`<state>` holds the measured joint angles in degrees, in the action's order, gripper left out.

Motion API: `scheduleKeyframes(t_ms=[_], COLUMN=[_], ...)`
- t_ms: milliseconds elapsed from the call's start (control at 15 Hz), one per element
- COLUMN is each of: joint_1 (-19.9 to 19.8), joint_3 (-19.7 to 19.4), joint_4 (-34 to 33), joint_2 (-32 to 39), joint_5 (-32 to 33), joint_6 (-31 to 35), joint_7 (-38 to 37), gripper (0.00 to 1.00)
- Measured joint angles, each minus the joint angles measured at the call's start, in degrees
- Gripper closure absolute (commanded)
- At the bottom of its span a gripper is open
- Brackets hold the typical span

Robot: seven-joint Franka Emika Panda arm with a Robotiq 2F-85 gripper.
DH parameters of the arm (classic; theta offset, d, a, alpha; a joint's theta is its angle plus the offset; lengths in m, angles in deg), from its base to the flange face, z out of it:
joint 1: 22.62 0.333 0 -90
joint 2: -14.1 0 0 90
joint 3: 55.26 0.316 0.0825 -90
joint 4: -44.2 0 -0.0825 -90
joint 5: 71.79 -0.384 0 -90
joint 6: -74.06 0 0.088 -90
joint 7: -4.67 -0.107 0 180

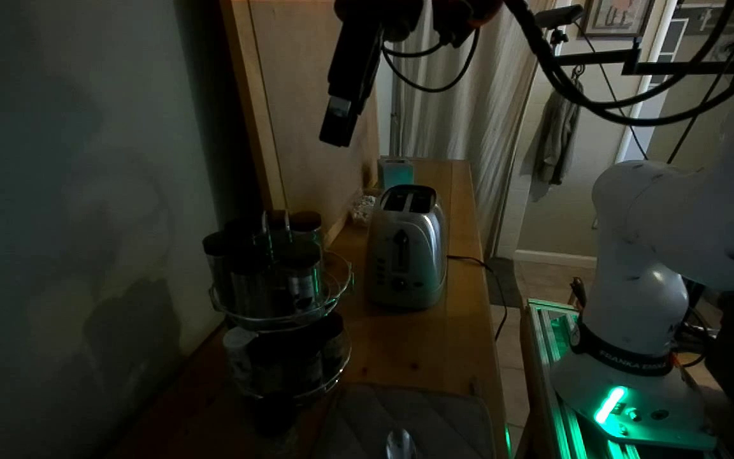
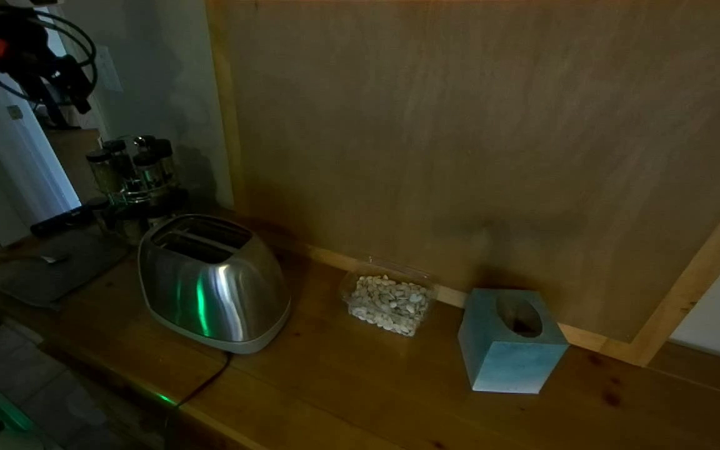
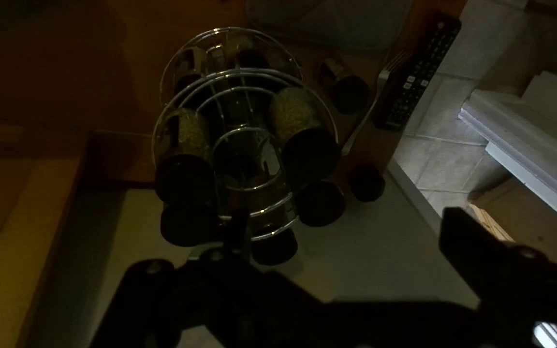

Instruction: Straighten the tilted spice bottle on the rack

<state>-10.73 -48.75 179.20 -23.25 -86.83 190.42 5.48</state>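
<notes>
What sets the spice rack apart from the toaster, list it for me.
The rack is open wire in tiers; the toaster is a rounded, silvery shell. The rack carries capped jars; the toaster has two slots on top. Both look metallic and stand on the wooden counter.

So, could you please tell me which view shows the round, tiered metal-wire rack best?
The wrist view: it looks down on the rack, so its wirework shows between the dark-capped glass jars. Both exterior views show it more side-on, jars hiding much of it.
</notes>
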Motion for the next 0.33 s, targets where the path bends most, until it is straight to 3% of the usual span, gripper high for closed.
scheduleKeyframes(t_ms=[333], joint_1=[-0.4], joint_3=[0.0], joint_4=[-1.5], joint_2=[-0.8], joint_5=[0.0], joint_6=[-2.7], joint_7=[0.0], gripper=[0.00])
